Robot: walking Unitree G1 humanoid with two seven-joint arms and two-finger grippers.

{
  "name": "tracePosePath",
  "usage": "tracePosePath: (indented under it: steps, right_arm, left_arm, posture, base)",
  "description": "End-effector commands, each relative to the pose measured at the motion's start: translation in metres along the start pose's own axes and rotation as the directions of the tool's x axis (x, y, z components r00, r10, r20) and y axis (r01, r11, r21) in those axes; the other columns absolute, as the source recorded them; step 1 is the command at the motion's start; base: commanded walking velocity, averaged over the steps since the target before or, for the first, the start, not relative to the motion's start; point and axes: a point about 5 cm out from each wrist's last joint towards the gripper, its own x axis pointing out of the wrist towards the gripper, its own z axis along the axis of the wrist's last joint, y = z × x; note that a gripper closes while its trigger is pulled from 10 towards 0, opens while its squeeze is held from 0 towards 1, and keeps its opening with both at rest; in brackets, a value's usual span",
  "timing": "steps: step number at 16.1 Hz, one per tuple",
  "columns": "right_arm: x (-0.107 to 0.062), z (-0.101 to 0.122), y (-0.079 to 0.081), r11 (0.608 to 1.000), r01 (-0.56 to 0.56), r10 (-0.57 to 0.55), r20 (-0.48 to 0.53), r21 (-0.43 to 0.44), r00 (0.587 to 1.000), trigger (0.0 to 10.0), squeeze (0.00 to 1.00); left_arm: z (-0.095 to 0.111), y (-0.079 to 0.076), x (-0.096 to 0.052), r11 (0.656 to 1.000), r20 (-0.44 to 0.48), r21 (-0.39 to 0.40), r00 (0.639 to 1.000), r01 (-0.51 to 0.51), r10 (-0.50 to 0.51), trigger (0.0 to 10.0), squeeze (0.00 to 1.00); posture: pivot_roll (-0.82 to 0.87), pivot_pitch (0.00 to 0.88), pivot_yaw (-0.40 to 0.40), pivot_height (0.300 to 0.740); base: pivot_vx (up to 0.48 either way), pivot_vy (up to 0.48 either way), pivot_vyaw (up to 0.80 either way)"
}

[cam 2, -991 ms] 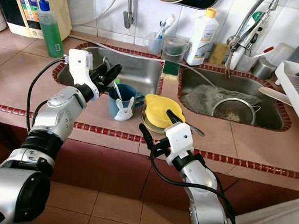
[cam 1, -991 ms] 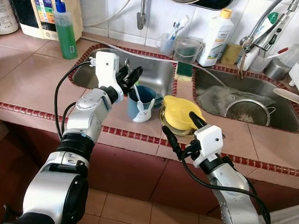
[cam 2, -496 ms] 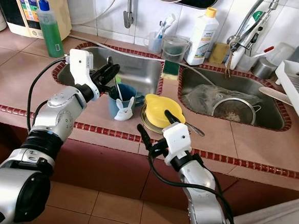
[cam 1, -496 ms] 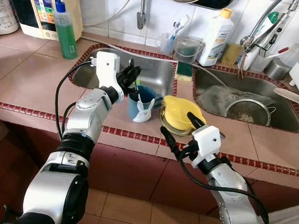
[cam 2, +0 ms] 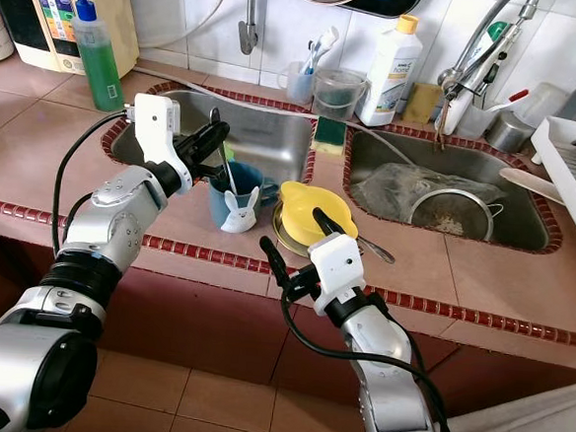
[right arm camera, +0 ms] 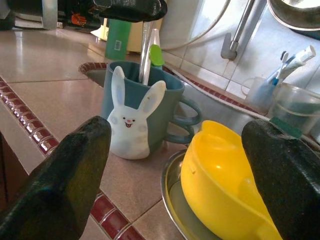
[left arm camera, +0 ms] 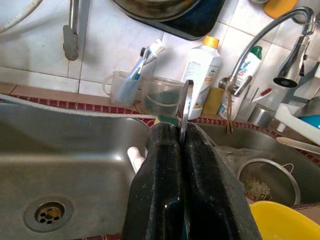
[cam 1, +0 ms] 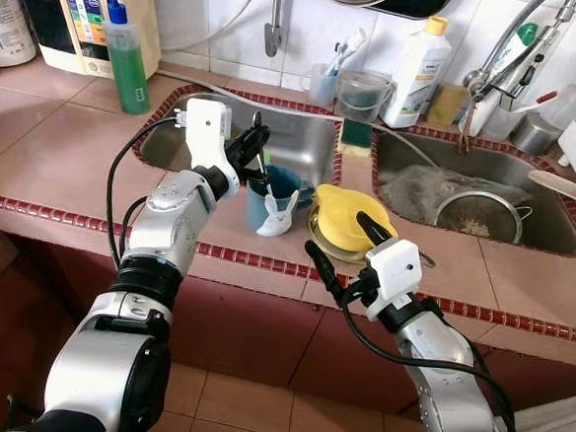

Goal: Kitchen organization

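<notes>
Reaching over the blue bunny mug (cam 1: 272,200) at centre frame in the left eye view, the left gripper (cam 1: 257,153) pinches a metal utensil (cam 1: 261,170), probably a spoon, standing in the mug. Lower right, the right gripper (cam 1: 340,249) spreads wide before the yellow bowl (cam 1: 347,218).

From the left wrist, both fingers (left arm camera: 160,180) clamp the utensil's handle.

From the right wrist, mug and bowl sit side by side between splayed fingers (right arm camera: 70,170).

A home kitchen is showing here: a pink tiled counter (cam 1: 55,150) is holding a double steel sink (cam 1: 303,138) under a faucet (cam 1: 507,53), with a dish soap bottle (cam 1: 127,58), a sponge (cam 1: 354,135) and a toothbrush cup (cam 1: 322,82) standing against the white tiled wall (cam 1: 233,14).
</notes>
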Motion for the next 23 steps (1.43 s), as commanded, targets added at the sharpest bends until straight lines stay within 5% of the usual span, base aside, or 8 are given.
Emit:
tracePosePath:
  steps: [1, 8, 9, 10, 14, 23]
  right_arm:
    - [0.003, 0.001, 0.0, 1.0, -0.009, 0.01, 0.004, -0.009, 1.0, 10.0, 0.0]
    - [0.008, 0.0, -0.007, 1.0, -0.009, 0.01, 0.007, -0.026, 1.0, 10.0, 0.0]
    - [0.01, 0.001, -0.008, 1.0, -0.008, 0.008, 0.01, -0.027, 1.0, 10.0, 0.0]
    - [0.011, 0.001, -0.008, 1.0, -0.007, 0.007, 0.012, -0.029, 1.0, 10.0, 0.0]
    - [0.016, 0.003, -0.012, 0.999, 0.003, -0.002, 0.027, -0.037, 1.0, 10.0, 0.0]
    - [0.028, 0.008, -0.021, 0.998, 0.026, -0.022, 0.061, -0.059, 0.998, 10.0, 0.0]
  left_arm:
    - [0.011, -0.003, 0.003, 0.999, 0.024, 0.027, 0.999, 0.03, -0.03, 0.0, 0.0]
    - [0.016, -0.002, 0.003, 0.998, 0.03, 0.035, 0.998, 0.046, -0.047, 0.0, 0.0]
    - [0.017, -0.003, 0.003, 0.997, 0.025, 0.043, 0.998, 0.063, -0.064, 0.6, 0.0]
    - [0.017, -0.003, 0.003, 0.996, 0.016, 0.051, 0.997, 0.071, -0.072, 10.0, 0.0]
    - [0.024, -0.003, 0.004, 0.994, 0.025, 0.045, 0.995, 0.095, -0.096, 10.0, 0.0]
    - [0.079, -0.004, 0.01, 0.982, 0.137, 0.096, 0.975, 0.161, -0.173, 10.0, 0.0]
  posture:
    - [-0.01, 0.0, -0.031, 0.74]
    - [0.0, 0.0, -0.039, 0.74]
    - [0.0, 0.0, -0.04, 0.74]
    - [0.0, 0.0, -0.04, 0.74]
    - [-0.01, 0.0, -0.037, 0.74]
    - [-0.01, 0.0, -0.031, 0.74]
  base:
    - [0.0, 0.0, 0.0]
    - [0.0, 0.0, 0.0]
    - [0.0, 0.0, 0.0]
    - [0.0, 0.0, 0.0]
    - [0.0, 0.0, 0.0]
    - [0.0, 0.0, 0.0]
